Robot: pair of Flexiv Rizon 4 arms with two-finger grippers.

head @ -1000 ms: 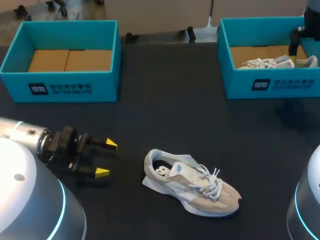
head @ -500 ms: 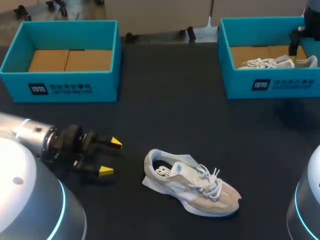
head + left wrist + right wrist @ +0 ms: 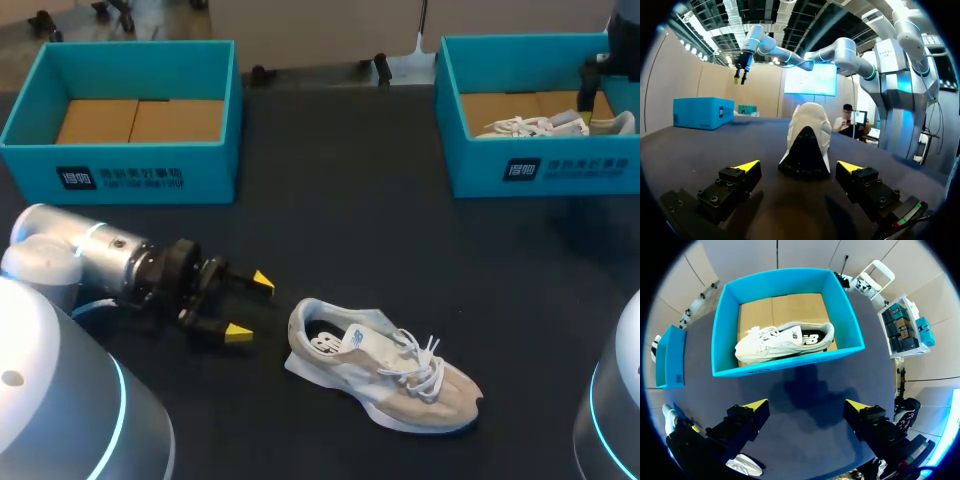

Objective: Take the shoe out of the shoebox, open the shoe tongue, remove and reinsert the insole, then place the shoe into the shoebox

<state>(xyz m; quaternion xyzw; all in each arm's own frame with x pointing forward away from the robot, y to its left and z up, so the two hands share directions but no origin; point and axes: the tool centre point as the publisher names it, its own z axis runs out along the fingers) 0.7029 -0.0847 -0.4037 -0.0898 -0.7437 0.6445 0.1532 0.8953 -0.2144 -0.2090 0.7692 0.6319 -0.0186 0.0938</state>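
Dark table [image 3: 340, 180]. Left gripper [image 3: 250, 306] low over the surface, fingers spread wide, nothing between them. Shoe [image 3: 385, 375] stands on its sole just ahead of it, heel toward the fingertips, apart from them. Right gripper [image 3: 807, 405] also wide and empty, above a blue shoebox [image 3: 790, 362] holding a second shoe [image 3: 780, 342].

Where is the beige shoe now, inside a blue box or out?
Out. The beige shoe sits on its sole on the black table, apart from the left blue box and the right blue box.
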